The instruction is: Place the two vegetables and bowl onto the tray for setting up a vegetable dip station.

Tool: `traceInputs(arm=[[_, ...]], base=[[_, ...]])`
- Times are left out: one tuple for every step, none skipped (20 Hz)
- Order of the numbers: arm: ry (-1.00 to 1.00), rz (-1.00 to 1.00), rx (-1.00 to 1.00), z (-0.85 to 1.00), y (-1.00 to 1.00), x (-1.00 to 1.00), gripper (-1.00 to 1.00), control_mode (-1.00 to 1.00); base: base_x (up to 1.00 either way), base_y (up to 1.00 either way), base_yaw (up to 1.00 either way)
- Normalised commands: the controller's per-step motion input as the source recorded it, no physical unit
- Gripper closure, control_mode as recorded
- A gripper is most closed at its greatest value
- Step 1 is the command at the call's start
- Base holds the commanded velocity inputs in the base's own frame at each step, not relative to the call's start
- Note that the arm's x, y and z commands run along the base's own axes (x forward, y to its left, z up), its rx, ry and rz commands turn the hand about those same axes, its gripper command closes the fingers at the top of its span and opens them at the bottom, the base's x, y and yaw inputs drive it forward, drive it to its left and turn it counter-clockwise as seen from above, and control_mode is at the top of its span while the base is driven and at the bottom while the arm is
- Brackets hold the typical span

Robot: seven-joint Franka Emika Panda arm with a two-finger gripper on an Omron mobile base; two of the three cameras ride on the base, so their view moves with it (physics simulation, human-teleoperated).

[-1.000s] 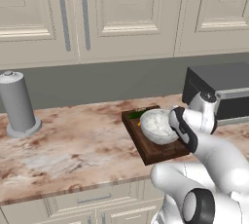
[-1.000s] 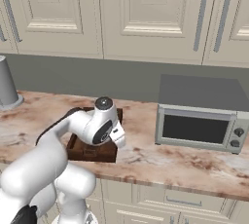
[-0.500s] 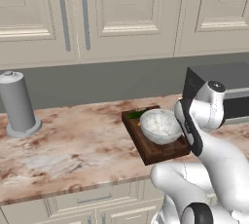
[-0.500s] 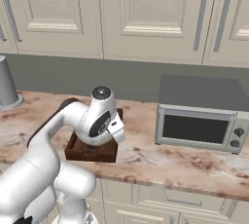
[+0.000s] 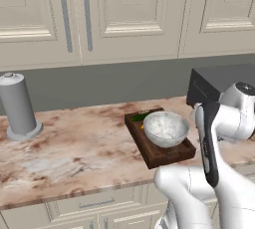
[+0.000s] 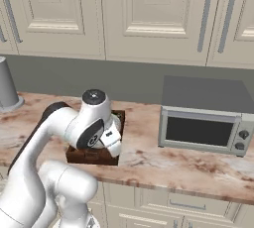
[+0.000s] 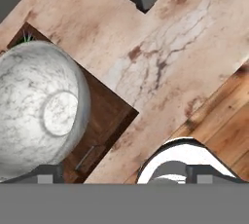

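Cream cabinet doors [image 5: 124,14] across the top of both base views, marbled pink-brown counter [image 5: 74,148] below, grey microwave [image 6: 203,123] at right centre of the right base view, grey cylinder [image 5: 19,106] on its round foot at far left of the left base view.

Near centre right of the left base view: dark wooden tray [image 5: 172,156] lying on the counter, near corner close to the front edge. Mottled whitish bowl [image 5: 165,127] seated upright inside the tray, filling most of its width. Behind the bowl, toward the tray's far end, a sliver of dark-green vegetable [image 5: 142,117] and a speck of orange, probably the carrot [image 5: 142,126], both tucked against the bowl's far side; too small to tell whether touching it.

Gripper [image 7: 119,173] at the bottom of the hand view, fingertips spread wide with nothing between them; bowl at left of that view, clear of both tips. Hand raised beside the tray's right end in the left base view, tilted down over counter and tray.

Judged from the layout: all three items on the tray, bowl set down centrally so as not to crush the vegetables, jaws apart as after a release. Task apparently complete, only withdrawal left.
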Motion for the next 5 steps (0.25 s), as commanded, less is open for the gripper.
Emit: traceInputs(arm=[[0.00, 0.03, 0.00, 0.41, 0.00, -0.92, -1.00, -1.00], [0.00, 0.06, 0.00, 0.43, 0.00, -0.89, -1.00, -1.00], [0.00, 0.07, 0.00, 0.42, 0.00, -0.87, -1.00, -1.00], [0.00, 0.07, 0.00, 0.42, 0.00, -0.86, -1.00, -1.00], [0.00, 0.07, 0.00, 0.42, 0.00, -0.85, -1.00, -1.00]], base=[[0.00, 0.00, 0.00], [0.00, 0.00, 0.00], [0.00, 0.00, 0.00], [0.00, 0.00, 0.00], [0.00, 0.00, 0.00]])
